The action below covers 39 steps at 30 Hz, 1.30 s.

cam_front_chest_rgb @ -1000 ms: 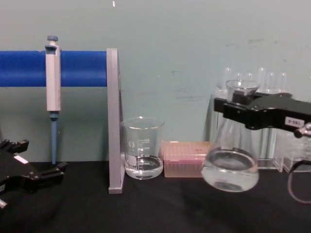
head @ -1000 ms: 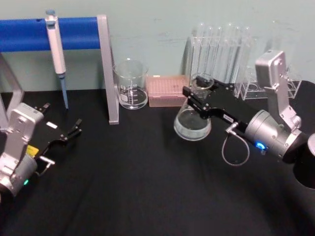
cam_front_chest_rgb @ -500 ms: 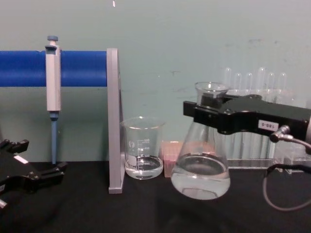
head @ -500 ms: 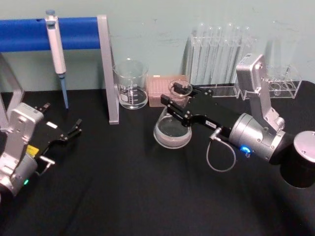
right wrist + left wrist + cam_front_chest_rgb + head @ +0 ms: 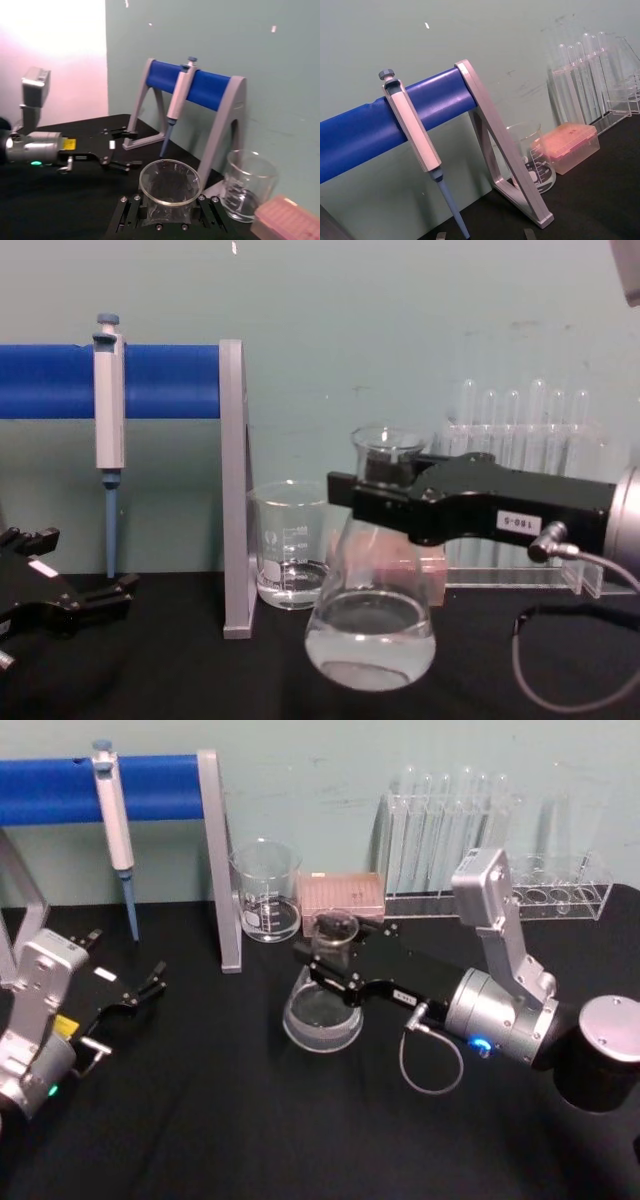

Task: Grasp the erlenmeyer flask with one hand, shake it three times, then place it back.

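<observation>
The right tool (image 5: pixel 332 958), black and blocky with a small white label and a silver cable plug, is clamped tight on the narrow neck of a clear glass conical flask (image 5: pixel 322 1010) at the centre of the head view, over the black bench (image 5: pixel 250 1120). In the chest view the flask sits at lower centre, leaning a little, with a shallow pool of clear liquid in its wide base. Whether the base touches the bench cannot be told. Behind it, toward the top of the head view, stand a cylindrical glass beaker with printed graduations (image 5: pixel 266 892), a pink plastic tip box (image 5: pixel 343 896) and a clear rack of thin test tubes (image 5: pixel 445 830). A grey-and-white pipette (image 5: pixel 112 810) hangs on a blue bar stand (image 5: pixel 60 788) at upper left. The left tool (image 5: pixel 150 982) sits at the left edge of the head view, its fingers spread wide, gripping nothing
</observation>
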### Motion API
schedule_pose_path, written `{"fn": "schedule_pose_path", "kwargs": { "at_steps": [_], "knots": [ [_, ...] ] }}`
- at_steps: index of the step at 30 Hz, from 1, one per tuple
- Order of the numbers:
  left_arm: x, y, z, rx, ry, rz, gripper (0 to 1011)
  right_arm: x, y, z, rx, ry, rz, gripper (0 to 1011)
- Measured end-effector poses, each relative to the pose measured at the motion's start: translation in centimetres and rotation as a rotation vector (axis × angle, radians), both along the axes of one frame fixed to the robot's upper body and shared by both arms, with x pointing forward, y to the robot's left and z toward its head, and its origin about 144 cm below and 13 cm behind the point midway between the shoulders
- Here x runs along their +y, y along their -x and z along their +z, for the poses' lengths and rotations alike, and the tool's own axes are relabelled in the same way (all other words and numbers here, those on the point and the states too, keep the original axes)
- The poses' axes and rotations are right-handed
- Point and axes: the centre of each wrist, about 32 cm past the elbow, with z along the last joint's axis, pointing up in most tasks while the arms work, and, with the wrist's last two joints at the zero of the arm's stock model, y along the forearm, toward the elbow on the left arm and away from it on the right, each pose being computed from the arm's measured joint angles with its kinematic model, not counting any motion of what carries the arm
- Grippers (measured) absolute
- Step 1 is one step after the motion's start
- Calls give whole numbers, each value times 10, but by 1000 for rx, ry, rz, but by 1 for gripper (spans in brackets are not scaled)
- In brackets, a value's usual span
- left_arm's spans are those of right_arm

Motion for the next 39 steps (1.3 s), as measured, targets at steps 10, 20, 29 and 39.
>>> {"fn": "schedule_pose_path", "kwargs": {
  "at_steps": [10,20,29,39],
  "knots": [
    [0,0,0,0,0,0,1001,7,7,-1,6,11,88,449],
    [0,0,0,0,0,0,1001,10,13,-1,5,15,147,449],
    [0,0,0,0,0,0,1001,9,16,0,5,16,172,449],
    [0,0,0,0,0,0,1001,8,15,0,3,13,145,449]
  ]
}}
